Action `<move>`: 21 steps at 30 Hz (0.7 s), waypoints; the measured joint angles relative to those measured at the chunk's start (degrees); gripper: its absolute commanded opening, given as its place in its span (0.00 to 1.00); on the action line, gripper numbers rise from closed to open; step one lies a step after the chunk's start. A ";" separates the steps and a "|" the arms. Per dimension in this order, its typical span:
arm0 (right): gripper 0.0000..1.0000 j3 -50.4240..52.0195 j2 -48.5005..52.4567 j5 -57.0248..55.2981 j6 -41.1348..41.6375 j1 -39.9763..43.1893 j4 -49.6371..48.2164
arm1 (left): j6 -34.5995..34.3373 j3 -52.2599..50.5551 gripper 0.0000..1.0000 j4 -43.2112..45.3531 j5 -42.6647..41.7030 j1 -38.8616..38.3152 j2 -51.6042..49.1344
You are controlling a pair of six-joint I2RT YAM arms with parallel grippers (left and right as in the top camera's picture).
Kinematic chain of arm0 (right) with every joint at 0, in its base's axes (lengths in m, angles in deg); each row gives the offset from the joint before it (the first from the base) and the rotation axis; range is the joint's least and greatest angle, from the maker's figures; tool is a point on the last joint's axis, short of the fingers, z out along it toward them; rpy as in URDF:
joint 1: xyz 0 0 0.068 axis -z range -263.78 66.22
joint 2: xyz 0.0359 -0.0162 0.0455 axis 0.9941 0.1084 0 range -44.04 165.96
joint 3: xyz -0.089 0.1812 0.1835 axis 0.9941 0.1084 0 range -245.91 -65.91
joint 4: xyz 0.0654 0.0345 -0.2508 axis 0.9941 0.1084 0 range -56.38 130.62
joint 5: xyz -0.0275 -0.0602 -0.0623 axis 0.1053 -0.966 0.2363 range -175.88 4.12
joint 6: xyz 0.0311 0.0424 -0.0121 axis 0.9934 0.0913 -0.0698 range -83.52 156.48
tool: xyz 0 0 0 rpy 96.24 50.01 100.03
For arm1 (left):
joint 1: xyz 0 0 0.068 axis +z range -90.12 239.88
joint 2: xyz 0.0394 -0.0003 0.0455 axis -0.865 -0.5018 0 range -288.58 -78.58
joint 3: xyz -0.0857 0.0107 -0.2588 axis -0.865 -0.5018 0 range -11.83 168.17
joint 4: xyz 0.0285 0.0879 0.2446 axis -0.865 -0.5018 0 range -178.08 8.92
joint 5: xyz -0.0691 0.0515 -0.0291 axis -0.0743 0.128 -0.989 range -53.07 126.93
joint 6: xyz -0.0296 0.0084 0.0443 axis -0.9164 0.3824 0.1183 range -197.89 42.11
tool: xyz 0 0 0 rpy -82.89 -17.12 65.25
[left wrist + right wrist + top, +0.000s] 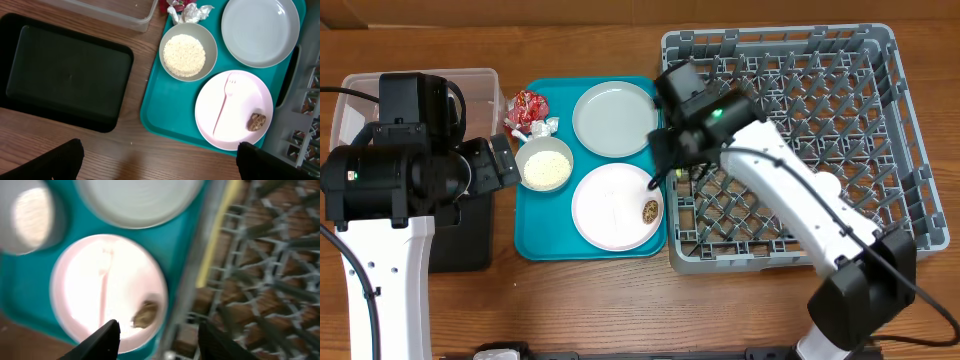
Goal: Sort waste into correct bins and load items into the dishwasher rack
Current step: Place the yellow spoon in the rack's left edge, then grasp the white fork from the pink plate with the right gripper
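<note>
The pinkish-white plate (605, 215) lies at the near right corner of the teal tray (545, 230). A pink fork (222, 107) rests across it, and the brown food bit (258, 121) sits at its right rim, next to the rack. Behind it to the left, the small bowl (212, 50) holds the white grains (184, 55). Behind to the right lies the grey-green plate (613, 118), bare. At the tray's far left corner the red foil wrapper (528, 108) and the white tissue (544, 127) touch each other, just beyond the bowl. The black tray (65, 75) lies left of the teal one, with the clear tub (480, 82) beyond it. The dishwasher rack (780, 40) fills the right side, close against the teal tray.

The left arm covers much of the black tray and tub. The left gripper (160, 160) is just left of the bowl, fingers spread wide, nothing between. The right arm slants across the rack to its left edge. The right gripper (159, 337) hangs above the tray's right edge by the food bit, fingers apart and empty.
</note>
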 measured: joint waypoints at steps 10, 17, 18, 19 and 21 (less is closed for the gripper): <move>0.48 3.96 3.54 1.84 11.23 -12.39 -9.97 | 0.00 0.00 1.00 0.00 0.00 0.00 0.00; 0.55 6.05 15.06 0.37 14.82 -14.60 -13.03 | 0.00 0.00 1.00 0.00 0.00 0.00 0.00; 0.56 6.05 15.96 -0.02 15.37 -14.88 -13.38 | 0.00 0.00 1.00 0.00 0.00 0.00 0.00; 0.56 6.08 16.37 -0.35 15.65 -14.99 -13.60 | 0.00 0.00 1.00 0.00 0.00 0.00 0.00; 0.55 6.08 16.46 -0.74 16.22 -14.99 -14.43 | 0.00 0.00 1.00 0.00 0.00 0.00 0.00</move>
